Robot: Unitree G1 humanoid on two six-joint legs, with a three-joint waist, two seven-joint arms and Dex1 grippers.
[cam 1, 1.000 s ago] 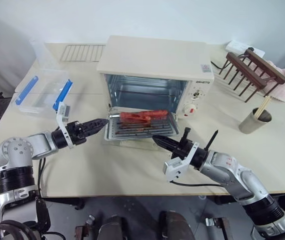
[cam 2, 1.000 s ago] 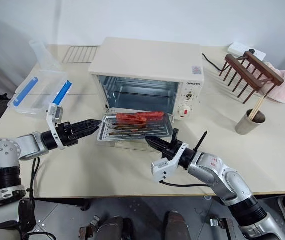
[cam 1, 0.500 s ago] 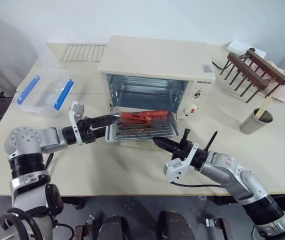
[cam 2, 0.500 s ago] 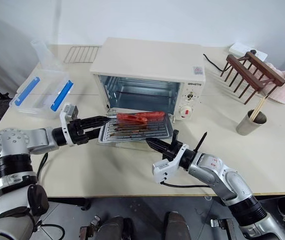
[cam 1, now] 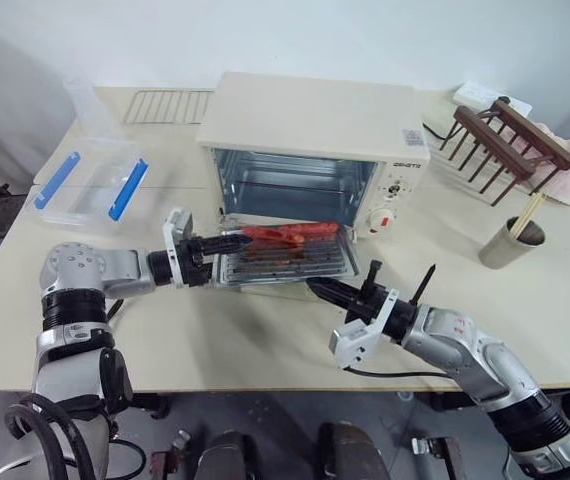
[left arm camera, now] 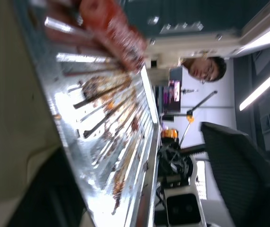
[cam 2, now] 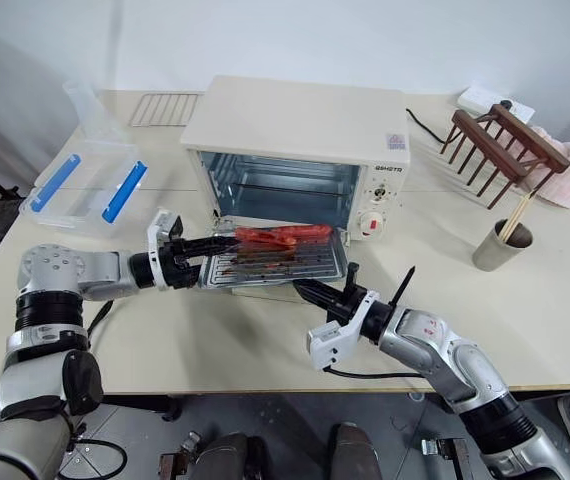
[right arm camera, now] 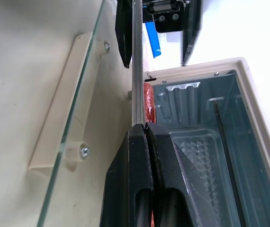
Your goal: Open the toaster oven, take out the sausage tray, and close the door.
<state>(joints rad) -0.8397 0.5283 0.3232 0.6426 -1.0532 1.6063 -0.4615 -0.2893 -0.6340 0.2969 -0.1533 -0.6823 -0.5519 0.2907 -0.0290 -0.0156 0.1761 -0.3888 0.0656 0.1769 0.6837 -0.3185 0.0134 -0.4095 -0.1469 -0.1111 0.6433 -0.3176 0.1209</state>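
The cream-white toaster oven [cam 1: 315, 125] stands mid-table. Its glass door [right arm camera: 40, 71] lies folded down flat. Over the door sits the silver sausage tray [cam 1: 295, 262], with red sausages [cam 1: 287, 233] along its far side. My right gripper [cam 1: 316, 287] is shut on the tray's front rim. In the right wrist view the thin rim [right arm camera: 137, 71] runs straight out from between its fingers. At the tray's left end my left gripper [cam 1: 237, 243] is open, one finger on each side of the rim. The left wrist view looks along the tray's greasy floor [left arm camera: 102, 137].
A clear plastic box with blue latches [cam 1: 85, 185] lies at the left, and a wire rack [cam 1: 165, 103] sits behind it. To the right are a brown wooden rack [cam 1: 510, 140], a pink cloth [cam 1: 565, 178] and a metal cup with chopsticks [cam 1: 510, 242]. A person [left arm camera: 201, 68] shows beyond the tray.
My left arm has swung right from beside the door to the tray's left end, and its fingers now straddle the rim. The right gripper and the tray have stayed put.
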